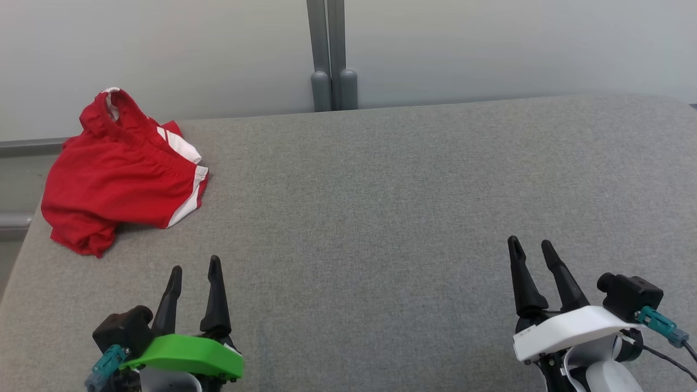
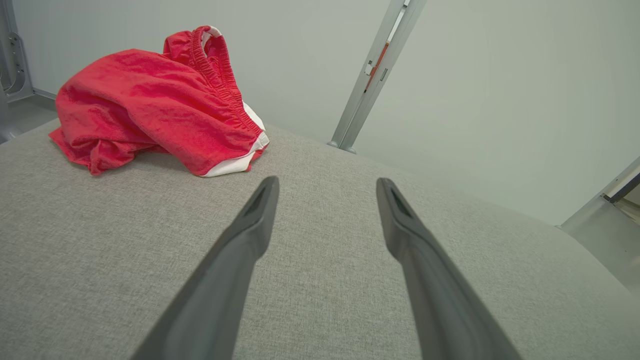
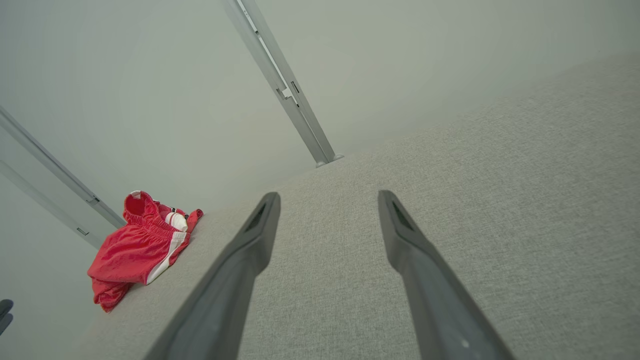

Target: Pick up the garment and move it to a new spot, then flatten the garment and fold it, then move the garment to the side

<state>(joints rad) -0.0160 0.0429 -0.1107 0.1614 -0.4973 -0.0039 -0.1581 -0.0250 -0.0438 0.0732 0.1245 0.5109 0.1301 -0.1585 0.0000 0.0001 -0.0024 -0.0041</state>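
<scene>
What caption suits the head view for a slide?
Crumpled red shorts at far left of the grey fabric surface; left gripper and right gripper open, empty, nearer the camera.

Garment underside folds hidden; post cut off by top edge.

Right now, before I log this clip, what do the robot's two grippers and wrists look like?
The left gripper has two long, dark, tapered fingers on a bright green wrist cover, with a black camera block and teal connector beside it. The right gripper has the same fingers on a white wrist cover; a thin black cable trails from its teal plug.
</scene>
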